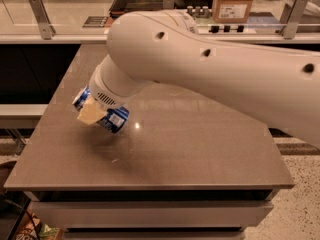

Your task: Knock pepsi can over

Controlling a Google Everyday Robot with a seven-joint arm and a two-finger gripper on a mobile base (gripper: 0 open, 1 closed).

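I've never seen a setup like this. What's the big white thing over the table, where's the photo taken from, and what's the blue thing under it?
The big white shape is a robot arm, reaching in from the right over a grey-brown table. Its wheeled base is out of view. There is just one camera, looking down at the table from the front; where it is mounted isn't on record. At the arm's tip, near the table's left side, is the gripper, the part that grasps things. It is against a blue pepsi can, which is tipped at a slant, not standing upright. I can't tell whether the gripper holds the can or only pushes it. Behind the table, a cardboard box stands on a counter.
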